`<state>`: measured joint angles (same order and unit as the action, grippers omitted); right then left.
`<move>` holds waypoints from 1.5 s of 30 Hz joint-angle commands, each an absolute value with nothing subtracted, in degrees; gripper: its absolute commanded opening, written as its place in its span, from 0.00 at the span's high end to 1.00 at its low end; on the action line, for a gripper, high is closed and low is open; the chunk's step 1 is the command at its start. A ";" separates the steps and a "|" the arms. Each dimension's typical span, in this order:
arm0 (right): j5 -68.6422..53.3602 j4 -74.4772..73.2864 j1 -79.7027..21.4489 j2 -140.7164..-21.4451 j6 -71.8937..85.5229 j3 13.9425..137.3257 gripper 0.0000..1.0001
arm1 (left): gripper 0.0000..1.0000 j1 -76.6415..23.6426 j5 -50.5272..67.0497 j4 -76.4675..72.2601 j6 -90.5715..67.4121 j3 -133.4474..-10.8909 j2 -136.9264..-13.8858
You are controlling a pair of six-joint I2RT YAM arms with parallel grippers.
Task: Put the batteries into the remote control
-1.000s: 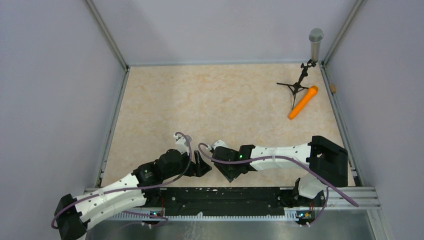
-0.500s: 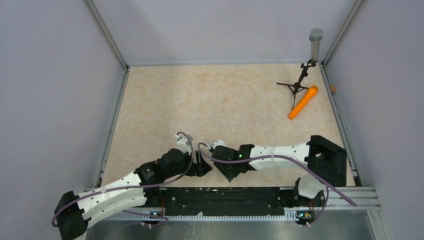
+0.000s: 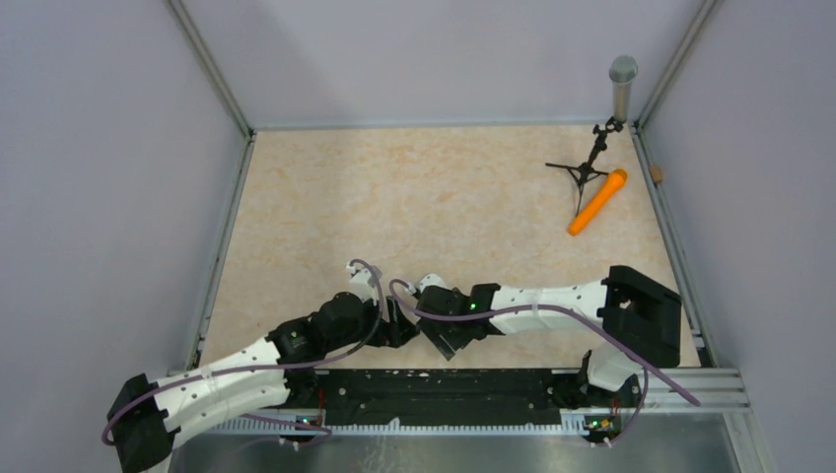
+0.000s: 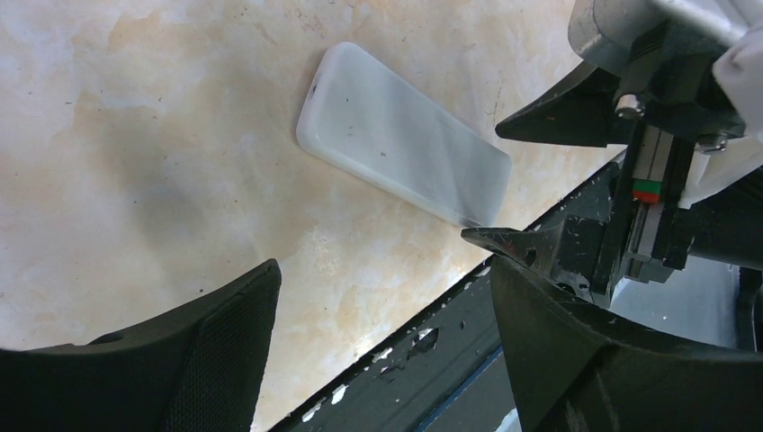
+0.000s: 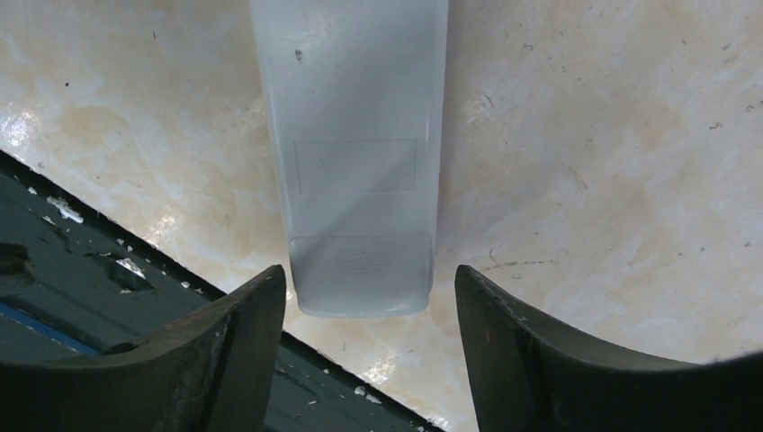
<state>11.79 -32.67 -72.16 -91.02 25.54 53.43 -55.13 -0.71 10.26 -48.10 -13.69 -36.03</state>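
Your left gripper (image 4: 369, 256) gapes wide and empty, the remote control (image 4: 405, 157) lying back-up on the table (image 4: 135, 135) just beyond it; your right gripper (image 5: 369, 274), less wide, frames the remote's end beside the black rail (image 5: 72, 297).

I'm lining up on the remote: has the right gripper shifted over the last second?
Yes, slightly. Against the black base rail, the right gripper has edged left, closing the small gap to the left gripper.
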 commanded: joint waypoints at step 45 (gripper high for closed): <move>19.43 -27.78 -71.60 -61.29 39.21 37.47 0.48 | 0.36 -44.74 13.49 -8.19 -35.85 -29.77 -75.36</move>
<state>19.42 -29.93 -71.94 -62.92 38.26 38.22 -45.04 11.42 -4.67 -35.81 -28.53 -74.50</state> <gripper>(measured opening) 0.525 0.647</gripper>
